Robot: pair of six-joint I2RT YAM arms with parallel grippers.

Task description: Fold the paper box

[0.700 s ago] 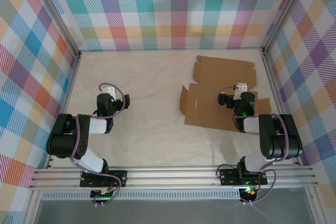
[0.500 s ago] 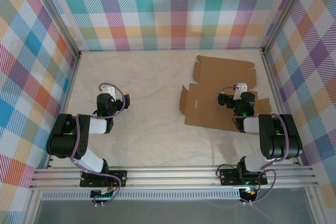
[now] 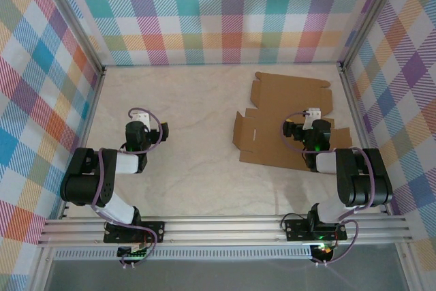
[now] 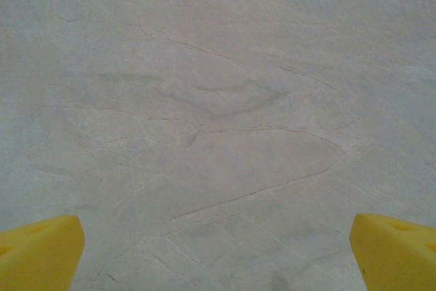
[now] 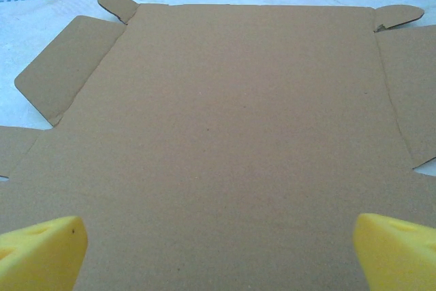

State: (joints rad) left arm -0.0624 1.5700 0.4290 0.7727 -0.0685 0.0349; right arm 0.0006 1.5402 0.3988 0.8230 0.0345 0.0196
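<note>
The paper box [image 3: 283, 110] is a flat brown die-cut cardboard sheet, unfolded, lying on the right half of the table. From the right wrist its broad panel [image 5: 231, 134] spreads ahead, side flaps and rounded tabs at the far corners. My right gripper [image 3: 314, 115] hovers over the sheet's near right part; its yellow fingertips [image 5: 41, 250] stand wide apart, open, nothing between them [image 5: 221, 257]. My left gripper [image 3: 139, 116] rests over bare table at the left, well away from the box, open [image 4: 218, 253], with only the pale tabletop between its yellow fingertips [image 4: 37, 250].
Plaid walls enclose the pale marble-patterned table [image 3: 197, 114] at the back and both sides. An aluminium rail [image 3: 225, 230] with both arm bases runs along the near edge. The box's far edge lies close to the back right corner.
</note>
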